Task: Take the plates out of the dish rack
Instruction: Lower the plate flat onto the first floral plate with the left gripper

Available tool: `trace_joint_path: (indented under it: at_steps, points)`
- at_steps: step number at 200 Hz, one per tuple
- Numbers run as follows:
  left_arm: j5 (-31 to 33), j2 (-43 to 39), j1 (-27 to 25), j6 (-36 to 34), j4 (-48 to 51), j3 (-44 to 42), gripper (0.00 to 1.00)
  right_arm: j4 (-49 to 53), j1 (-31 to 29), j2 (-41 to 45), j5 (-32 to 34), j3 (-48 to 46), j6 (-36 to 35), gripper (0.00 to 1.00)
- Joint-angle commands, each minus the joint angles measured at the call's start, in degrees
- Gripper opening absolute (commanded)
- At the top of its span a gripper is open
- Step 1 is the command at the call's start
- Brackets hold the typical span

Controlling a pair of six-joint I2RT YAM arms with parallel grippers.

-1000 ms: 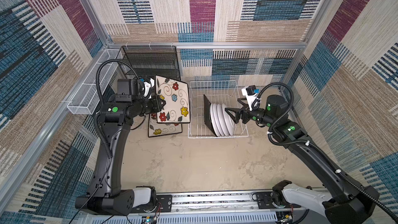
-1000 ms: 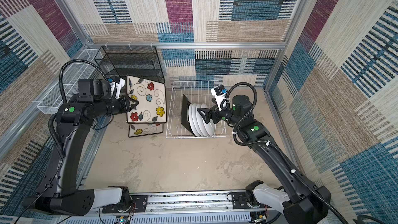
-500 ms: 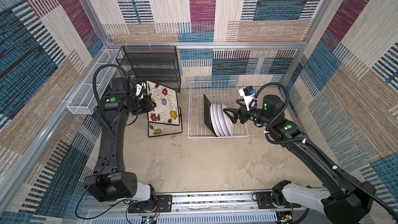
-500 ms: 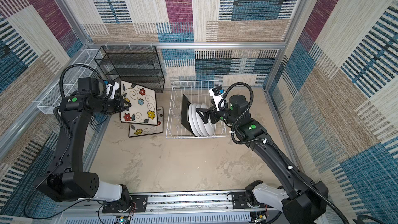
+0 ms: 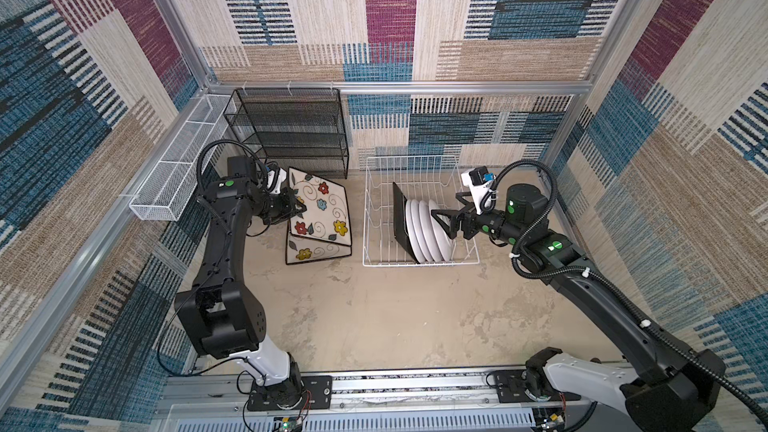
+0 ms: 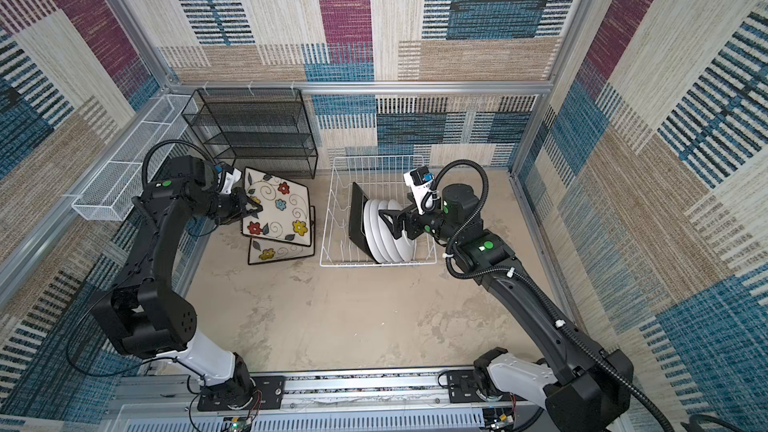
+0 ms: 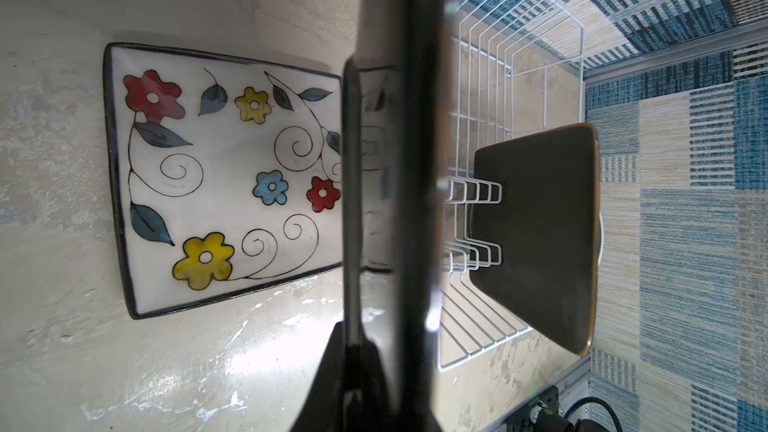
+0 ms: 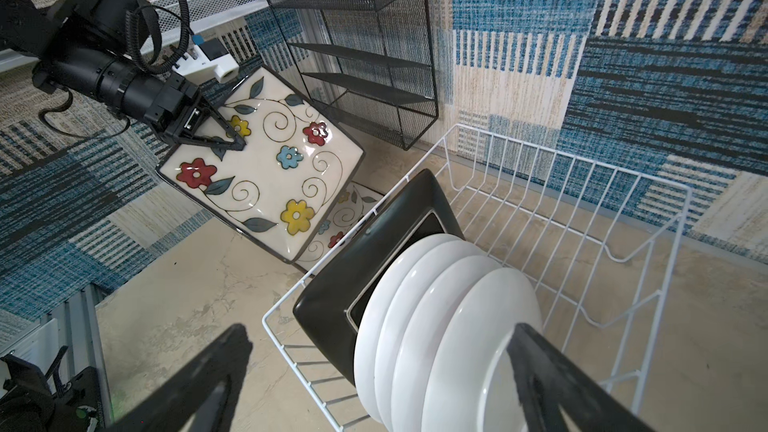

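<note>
The left hand [image 5: 300,210] is clamped on the left edge of a flowered square plate [image 5: 322,211], which it holds tilted, face up, over a second flowered plate [image 5: 318,250] lying flat on the counter [image 5: 374,317]. Right of these stands the white wire dish rack [image 5: 374,201]. In it a black-backed square plate [image 5: 400,218] stands on edge, with four round white plates [image 5: 428,230] lined up close behind it. The right hand [image 5: 441,224] reaches in from the right, jaws spread wide, its tips at the nearest round plate. A black mesh shelf unit [image 5: 291,130] and a long white mesh basket [image 5: 174,176] stand at the back left.
</note>
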State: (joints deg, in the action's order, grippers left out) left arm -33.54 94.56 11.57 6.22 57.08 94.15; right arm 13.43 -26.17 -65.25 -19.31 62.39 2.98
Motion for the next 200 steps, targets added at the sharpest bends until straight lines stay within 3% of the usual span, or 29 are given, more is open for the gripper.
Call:
trace_joint_path:
  at_steps: [1, 119, 200]
  points:
    - [-6.35, 1.39, 0.90, -2.90, -4.37, 0.09, 0.00, -0.52, -0.07, 0.64, 0.75, -0.52, 0.47, 0.99]
    - [-13.38, 12.49, 6.66, -7.49, -4.19, -1.17, 0.00, -1.94, -0.11, 1.05, 0.02, -2.55, 0.11, 0.99]
    - [-16.85, 18.88, 7.11, -9.90, -4.34, -0.24, 0.00, -1.48, -0.16, -1.04, 0.77, -1.20, -0.34, 0.99]
